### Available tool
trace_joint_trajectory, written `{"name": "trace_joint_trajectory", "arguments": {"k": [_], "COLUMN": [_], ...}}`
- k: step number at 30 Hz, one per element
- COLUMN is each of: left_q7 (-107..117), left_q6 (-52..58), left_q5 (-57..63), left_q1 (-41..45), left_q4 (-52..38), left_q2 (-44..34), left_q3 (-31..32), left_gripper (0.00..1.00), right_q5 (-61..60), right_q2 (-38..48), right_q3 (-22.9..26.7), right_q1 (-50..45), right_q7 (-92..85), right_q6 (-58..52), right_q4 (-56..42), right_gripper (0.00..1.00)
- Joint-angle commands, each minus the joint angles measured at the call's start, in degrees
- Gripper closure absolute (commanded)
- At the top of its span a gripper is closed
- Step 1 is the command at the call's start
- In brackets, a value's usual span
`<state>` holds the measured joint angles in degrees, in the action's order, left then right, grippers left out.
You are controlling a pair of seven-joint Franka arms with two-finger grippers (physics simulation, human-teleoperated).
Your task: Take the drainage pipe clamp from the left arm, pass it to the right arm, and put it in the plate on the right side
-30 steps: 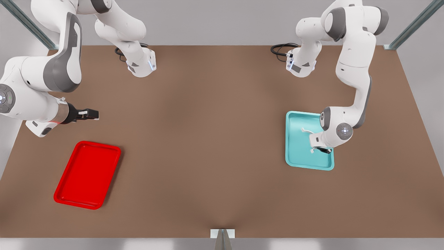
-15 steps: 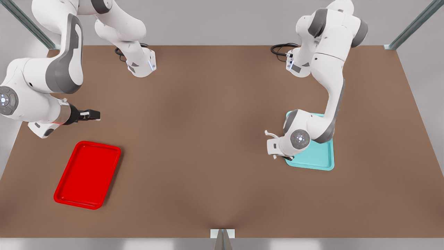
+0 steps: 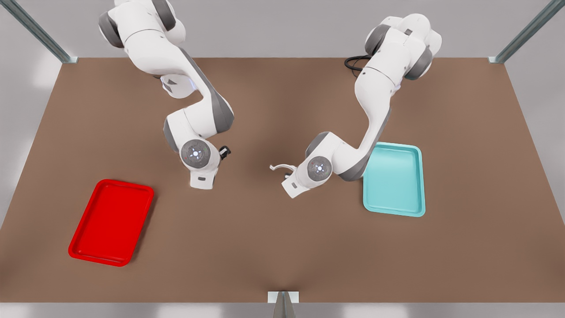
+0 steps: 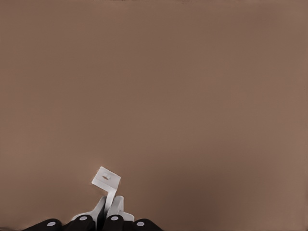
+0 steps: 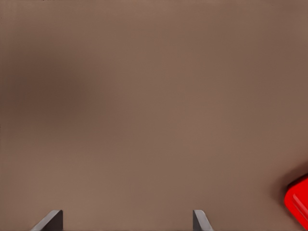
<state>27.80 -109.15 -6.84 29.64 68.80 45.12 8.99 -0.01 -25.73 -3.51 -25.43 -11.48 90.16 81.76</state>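
**Clamp held over mid-desk, right claw spread and empty**

Going across the front view from its left: one red plate point(image 3: 111, 222), glossy, shallow, rounded corners, raised rim, flat on the matte brown desk point(image 3: 265, 247). Next, right arm point(image 3: 194, 119), smooth white shell with grey joint covers; right claw point(image 5: 127, 222) spread wide, nothing between its two grey fingertips, red plate corner point(image 5: 298, 202) at the edge of its wrist view. Then one drainage pipe clamp point(image 3: 282, 168), thin white curved strap with a bent tab, above the desk's middle, between the arms. Left claw point(image 4: 107, 211) pinched narrow on it; flat holed tab point(image 4: 106, 179) sticks out past the fingers. Left arm point(image 3: 353, 150) same build. One teal tray point(image 3: 394, 179), same shape as the plate, just beside the left arm's elbow.

Count: 2 arms, 2 trays, 1 clamp.
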Motion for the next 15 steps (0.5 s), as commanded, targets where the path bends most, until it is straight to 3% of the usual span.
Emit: {"name": "trace_joint_trajectory", "arguments": {"k": [1,3,5,12,15], "left_q7": [43.3,44.7,45.5,45.7,47.1], "left_q6": [0.3,0.3,0.3,0.8,0.3], "left_q5": [-1.2,-1.2,-1.1,-0.5,-0.1], "left_q1": [0.7,2.3,2.5,3.6,3.7], "left_q4": [-2.4,-4.8,-5.6,-6.6,-7.0], "left_q2": [1.2,2.7,3.2,4.0,4.1], "left_q3": [0.0,-0.7,-0.7,-0.7,-0.7], "left_gripper": [0.79,0.79,0.79,0.79,0.79], "right_q5": [0.6,0.5,0.5,0.5,0.5], "right_q2": [0.3,0.9,4.3,4.5,7.2], "right_q3": [0.0,-0.1,-0.5,-1.2,-1.2], "right_q1": [-1.0,-2.3,-2.5,-9.0,-10.2], "right_q7": [-11.6,-16.8,-22.9,-37.5,-44.2], "right_q6": [10.8,13.2,21.1,48.0,50.6], "right_q4": [1.2,1.7,8.6,19.3,23.1], "right_gripper": [0.00,0.00,0.00,0.00,0.00]}}
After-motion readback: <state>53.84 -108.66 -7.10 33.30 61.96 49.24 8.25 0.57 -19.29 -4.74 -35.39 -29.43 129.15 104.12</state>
